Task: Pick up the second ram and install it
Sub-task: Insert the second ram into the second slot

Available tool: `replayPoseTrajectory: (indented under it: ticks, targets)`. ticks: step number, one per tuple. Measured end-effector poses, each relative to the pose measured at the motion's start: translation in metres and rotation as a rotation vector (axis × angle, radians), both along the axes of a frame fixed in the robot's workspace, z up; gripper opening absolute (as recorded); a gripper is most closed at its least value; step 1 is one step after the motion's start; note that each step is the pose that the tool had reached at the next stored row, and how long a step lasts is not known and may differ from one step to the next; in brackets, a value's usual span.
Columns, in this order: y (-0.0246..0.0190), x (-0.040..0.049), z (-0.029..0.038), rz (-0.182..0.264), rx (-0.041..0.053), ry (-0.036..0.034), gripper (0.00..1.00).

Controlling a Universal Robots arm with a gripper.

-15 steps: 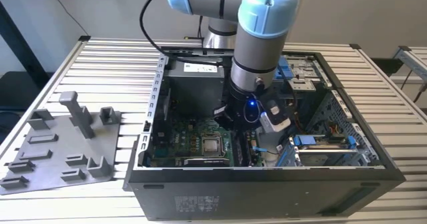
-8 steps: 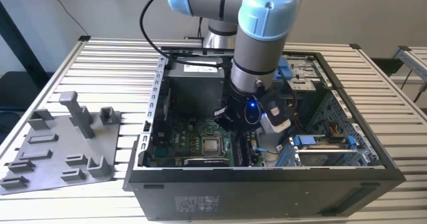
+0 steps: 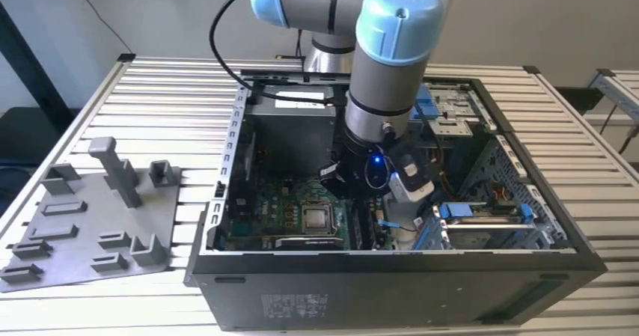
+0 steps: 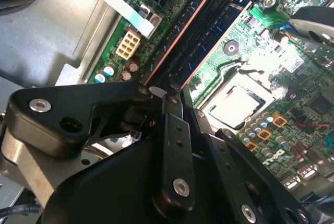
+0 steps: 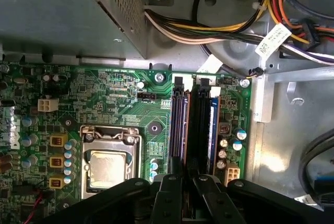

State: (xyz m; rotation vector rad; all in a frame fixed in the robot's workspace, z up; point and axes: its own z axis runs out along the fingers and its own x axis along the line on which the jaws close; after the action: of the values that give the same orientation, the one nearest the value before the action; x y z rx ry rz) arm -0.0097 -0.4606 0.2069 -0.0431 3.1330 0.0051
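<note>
My gripper (image 3: 367, 212) reaches down into the open computer case (image 3: 230, 164), over the memory slots on the green motherboard (image 5: 115, 93). In both wrist views its black fingers (image 5: 172, 182) close together on the near end of the second ram (image 5: 195, 125), a dark slim board seen edge-on. The ram (image 4: 206, 38) stands upright in line with a slot, running away from the gripper (image 4: 169, 94). Whether it is fully seated I cannot tell. Another memory board (image 5: 213, 125) with a blue face stands in the slot right beside it.
The processor socket (image 5: 107, 164) lies beside the slots. Bundled cables (image 5: 219, 25) and the metal power supply box (image 5: 68, 10) sit past the slots' far end. Outside the case, at the exterior view's left, a grey fixture tray (image 3: 90, 224) with upright posts lies on the slatted table.
</note>
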Motion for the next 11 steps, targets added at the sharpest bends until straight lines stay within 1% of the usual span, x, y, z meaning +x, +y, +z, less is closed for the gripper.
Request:
replayPoseTrajectory:
  ticks: [1,2,4,5,6,7,11]
  targets:
    - [0.0,0.0,0.0,0.0,0.0,0.0,0.14]
    - [0.0003,0.0001,-0.0005,0.0,0.0022,-0.0003,0.16]
    - [0.0002,0.0,-0.0005,0.0,0.001,-0.0004,0.16]
    - [-0.0001,0.0002,0.0003,0.0,0.0013,0.0005,0.22]
    - [0.0,-0.0003,0.0011,-0.001,0.0057,0.0007,0.22]
    - [0.0,-0.0006,0.0047,-0.002,0.0075,0.0006,0.22]
    - [-0.0001,-0.0006,0.0228,-0.002,0.0074,0.0007,0.22]
